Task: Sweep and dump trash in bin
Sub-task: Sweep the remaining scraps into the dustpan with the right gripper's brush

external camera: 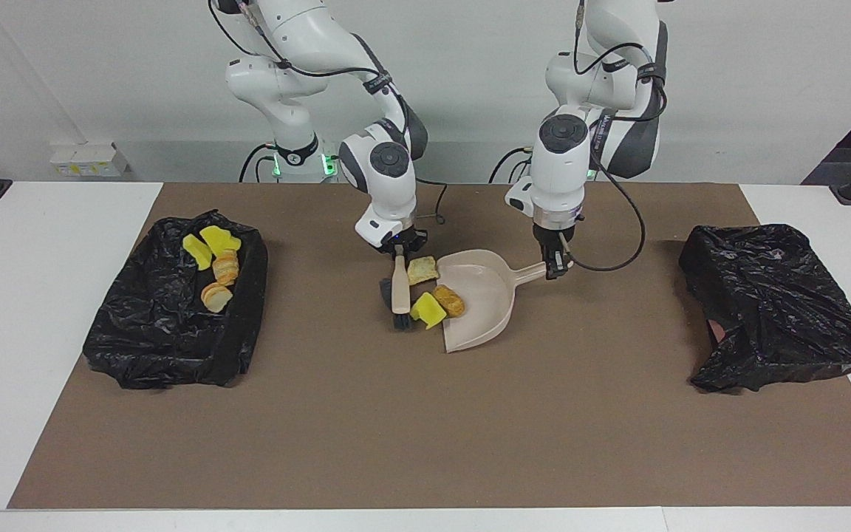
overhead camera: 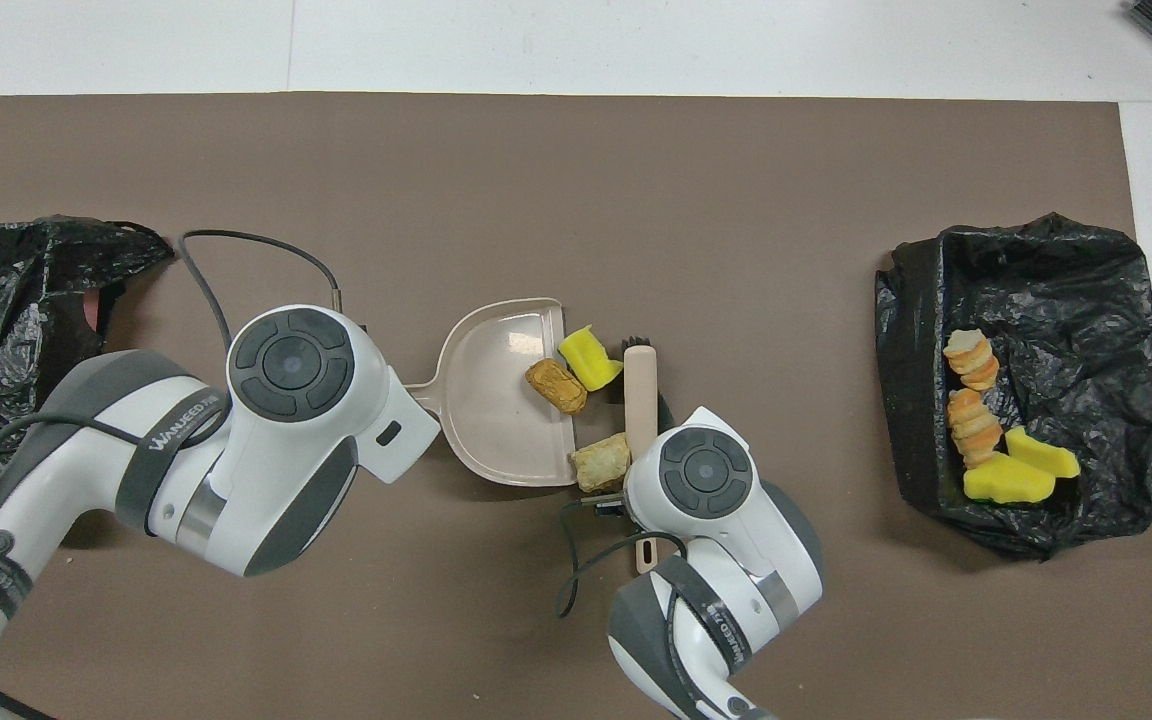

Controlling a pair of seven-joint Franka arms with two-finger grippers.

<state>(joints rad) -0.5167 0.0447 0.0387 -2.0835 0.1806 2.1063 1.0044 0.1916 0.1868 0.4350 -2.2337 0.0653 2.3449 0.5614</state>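
Right now I am sweeping: my right gripper point(external camera: 399, 253) is pinching the brush point(external camera: 399, 292) handle and my left gripper point(external camera: 555, 267) is pinching the dustpan point(external camera: 486, 310) handle. One brown scrap point(external camera: 449, 300) is lying in the pan; the yellow chunk point(external camera: 429, 311) and beige lump point(external camera: 421, 270) are sitting at its lip. Next, I judge, a short push toward the pan is called for.

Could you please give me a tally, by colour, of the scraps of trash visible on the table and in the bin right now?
Yellow sponge chunks: 3, two in the bin and one at the dustpan's lip
Pale beige lumps: 3, two in the bin and one beside the brush
Brown bread-like piece: 1, in the dustpan
Total: 7
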